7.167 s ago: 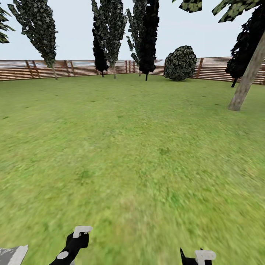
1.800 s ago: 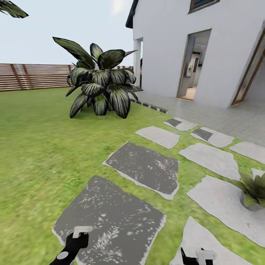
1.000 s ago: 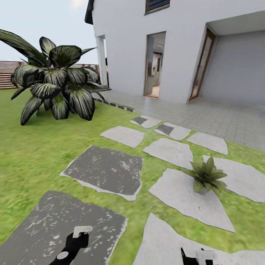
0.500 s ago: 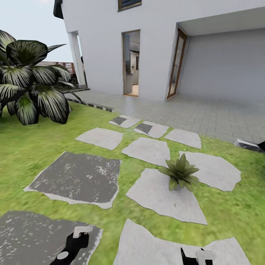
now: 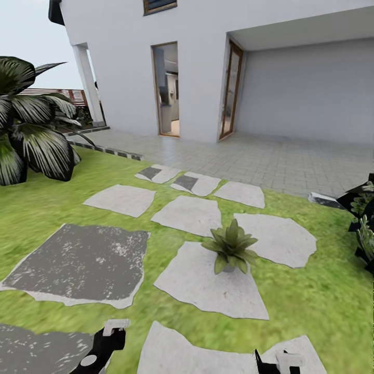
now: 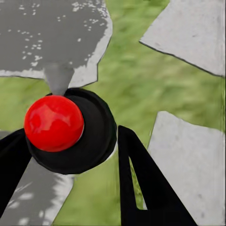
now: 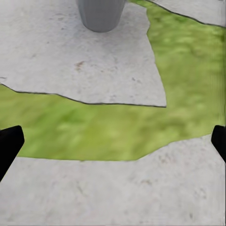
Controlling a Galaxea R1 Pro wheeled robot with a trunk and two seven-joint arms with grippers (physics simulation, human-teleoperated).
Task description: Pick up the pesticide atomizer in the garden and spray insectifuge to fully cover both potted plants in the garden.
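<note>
A potted plant (image 5: 230,246), a low rosette of pointed green leaves in a grey pot, stands on a pale stepping stone ahead and slightly right of me. Its grey pot (image 7: 100,14) also appears in the right wrist view, beyond my right gripper (image 7: 113,141), which is open with nothing between its fingers. My left gripper (image 6: 70,134) is shut on the pesticide atomizer (image 6: 96,136), a dark round body with a red mark on top. Both grippers sit low in the head view, the left gripper (image 5: 115,328) and the right gripper (image 5: 278,359). No insectifuge specks are visible.
Grey stepping stones (image 5: 83,262) lie across the lawn. A big dark leafy bush (image 5: 31,135) stands at the left, more dark foliage (image 5: 363,223) at the right edge. Beyond is a paved terrace (image 5: 259,161) and a white house with an open doorway (image 5: 167,91).
The whole view has swung to the right, so the camera turned. The bush has slid toward the left edge and the potted plant toward the middle. Both grippers keep their places in the picture.
</note>
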